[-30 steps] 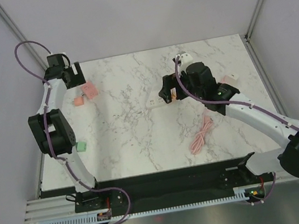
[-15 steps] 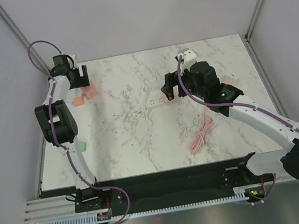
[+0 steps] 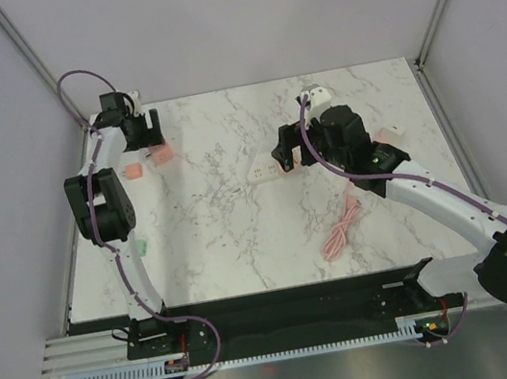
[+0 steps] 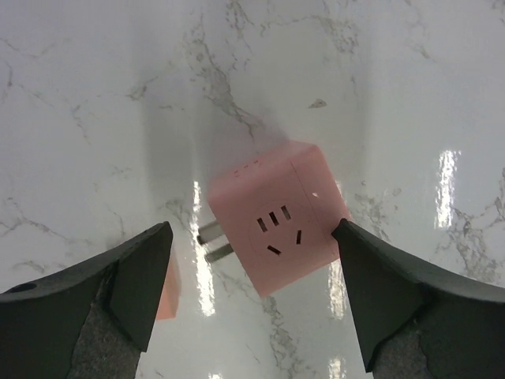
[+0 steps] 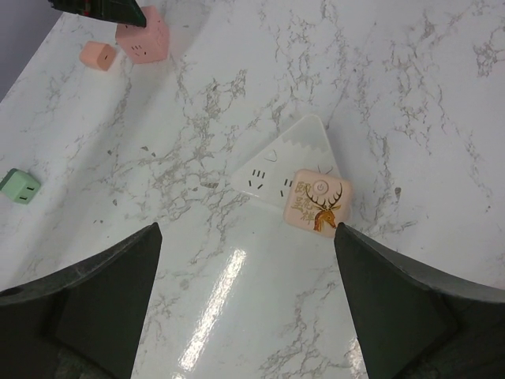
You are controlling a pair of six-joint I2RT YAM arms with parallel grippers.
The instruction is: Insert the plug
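1. Top view: our left gripper [image 3: 141, 132] hangs spread over the pink plug [image 3: 164, 154], well left of the white power strip [image 3: 263, 170]. The right gripper [image 3: 288, 151], also spread, hovers at the strip.
2. Left wrist: the jaws flank the plug with the right one touching it, and its prongs [image 4: 210, 233] are bare.
3. Right wrist: a deer adapter [image 5: 318, 202] sits at the strip's end. Grasping and insertion both remain, we judge.

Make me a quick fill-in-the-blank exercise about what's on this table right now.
The pink cube lies between the left arm's open jaws, its prongs sticking out of its ____ side in the wrist view.
The block at the white power strip's corner shows a ____.
The loose cable on the table is ____.
Missing words: left; deer; pink.
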